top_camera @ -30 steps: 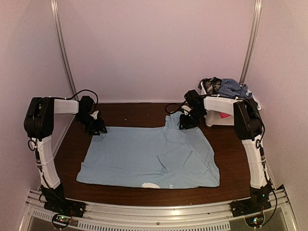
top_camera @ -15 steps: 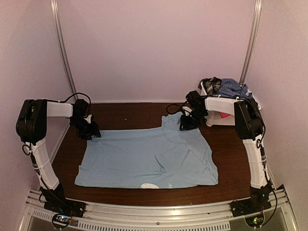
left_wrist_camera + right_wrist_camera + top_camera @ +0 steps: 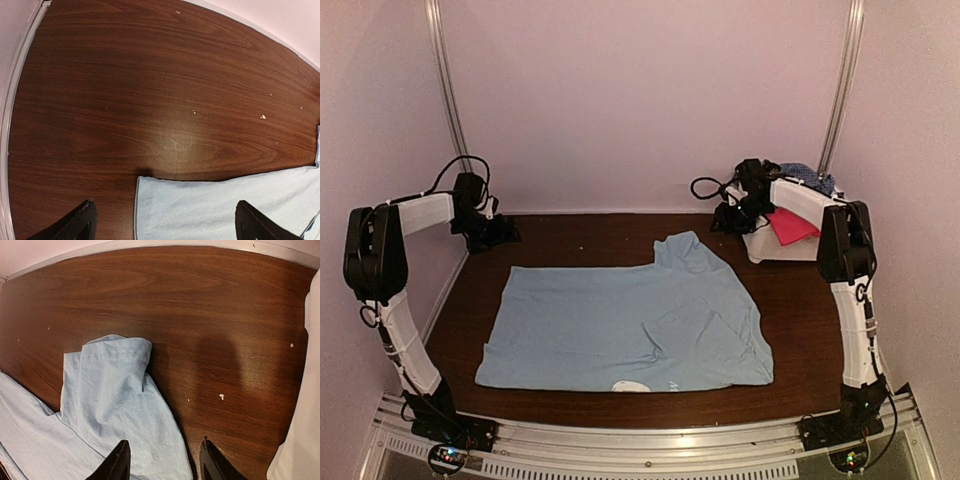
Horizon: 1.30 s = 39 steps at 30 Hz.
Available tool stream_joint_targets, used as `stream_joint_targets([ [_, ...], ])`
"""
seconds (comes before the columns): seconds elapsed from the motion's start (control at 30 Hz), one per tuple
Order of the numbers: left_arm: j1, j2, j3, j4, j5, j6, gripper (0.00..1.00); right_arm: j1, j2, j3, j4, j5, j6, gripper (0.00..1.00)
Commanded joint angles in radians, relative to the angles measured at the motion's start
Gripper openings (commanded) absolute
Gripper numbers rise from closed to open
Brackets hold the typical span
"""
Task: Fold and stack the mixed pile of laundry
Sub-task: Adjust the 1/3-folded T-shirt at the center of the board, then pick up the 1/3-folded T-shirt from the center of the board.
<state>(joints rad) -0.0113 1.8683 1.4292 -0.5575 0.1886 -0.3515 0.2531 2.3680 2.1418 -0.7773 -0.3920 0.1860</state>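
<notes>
While the left gripper (image 3: 166, 222) hangs above the far left part of the desk (image 3: 800, 320), its fingers (image 3: 82, 225) stand wide apart and hold nothing. Just beside it, a far corner of the light blue T-shirt (image 3: 620, 320) lies flat on the dark wood, untouched.

Across the desk, the right gripper (image 3: 730, 215) is raised near the far right corner, next to the white basket (image 3: 790, 250). Its fingers (image 3: 117, 462) are parted by a narrower gap than the left ones, and nothing sits between them either. Below it the shirt's sleeve (image 3: 112, 365) lies on the wood, its hemmed end folded over and a little bunched.

Seen from above, the T-shirt is spread across the middle of the desk between the two arms, mostly flat. Its left edge runs straight, the sleeve sticks out toward the far side on the right, and a diagonal crease crosses the right half. A small white patch shows at the near edge.

The rest of the laundry is in the basket, well apart from the T-shirt. A hot pink piece (image 3: 790, 225) leans over the basket's front wall, and a blue checked shirt (image 3: 810, 180) is heaped at the back, partly hidden by the right arm.
</notes>
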Motion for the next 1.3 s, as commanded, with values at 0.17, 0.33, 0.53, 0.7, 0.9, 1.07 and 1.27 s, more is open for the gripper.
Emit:
stream_joint_targets([
  [0.17,0.002,-0.007,0.005,0.025,-0.036,0.045,0.98,0.029,0.134,0.125,-0.113,0.086,-0.075,0.45],
  [0.33,0.002,0.006,0.006,0.016,-0.032,0.045,0.97,0.05,0.176,0.132,-0.129,0.166,-0.096,0.43],
  [0.53,0.002,0.037,0.017,-0.001,-0.047,0.061,0.96,0.085,0.21,0.137,-0.128,0.203,-0.121,0.4],
  [0.7,0.002,0.052,0.022,-0.003,-0.05,0.065,0.94,0.113,0.228,0.137,-0.13,0.227,-0.132,0.39],
  [0.9,0.002,0.085,0.038,-0.013,-0.034,0.081,0.92,0.12,0.263,0.158,-0.132,0.246,-0.133,0.27],
  [1.07,0.077,0.129,0.066,-0.033,0.124,0.123,0.89,0.118,0.253,0.171,-0.126,0.212,-0.12,0.0],
  [1.27,0.154,0.137,0.067,0.008,0.27,0.173,0.84,0.089,0.192,0.2,-0.11,0.183,-0.079,0.0],
])
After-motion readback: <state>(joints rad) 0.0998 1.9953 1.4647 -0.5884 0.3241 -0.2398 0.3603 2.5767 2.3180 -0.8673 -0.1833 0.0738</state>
